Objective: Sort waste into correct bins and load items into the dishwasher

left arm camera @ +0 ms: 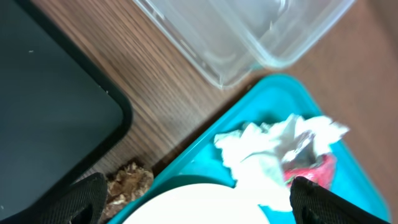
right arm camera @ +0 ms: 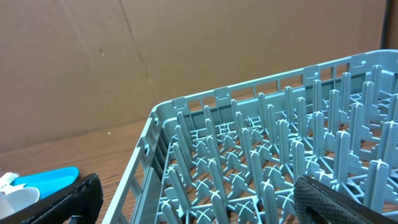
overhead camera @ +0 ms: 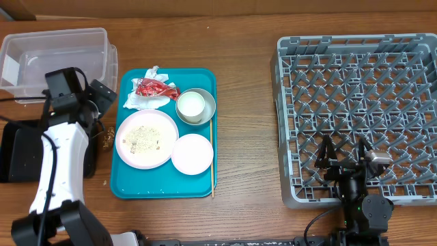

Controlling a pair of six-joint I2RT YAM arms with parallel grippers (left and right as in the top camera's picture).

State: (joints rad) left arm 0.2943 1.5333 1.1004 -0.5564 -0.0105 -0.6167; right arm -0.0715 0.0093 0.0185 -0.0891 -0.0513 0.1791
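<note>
On the teal serving tray (overhead camera: 164, 186) lie a crumpled white napkin (overhead camera: 145, 101) and a red wrapper (overhead camera: 157, 87). Beside them are a pink plate (overhead camera: 145, 139) strewn with rice, a small white plate (overhead camera: 192, 154) and a grey bowl (overhead camera: 205, 96) holding a white cup (overhead camera: 190, 106). My left gripper (overhead camera: 104, 101) hovers open at the tray's left rear corner. In the left wrist view its fingers (left arm camera: 87, 199) straddle the plate rim (left arm camera: 199, 208), with the napkin (left arm camera: 273, 149) and wrapper (left arm camera: 314, 171) just ahead. Brown scraps (left arm camera: 127, 183) lie on the wood. My right gripper (overhead camera: 343, 154) stands open over the dish rack (overhead camera: 362, 41).
The clear tub (overhead camera: 58, 58) stands at the back left. My left arm partly covers the black tray (overhead camera: 10, 154) in front of it. A thin chopstick (overhead camera: 212, 157) lies along the teal tray's right rim. Bare wood separates that tray from the rack.
</note>
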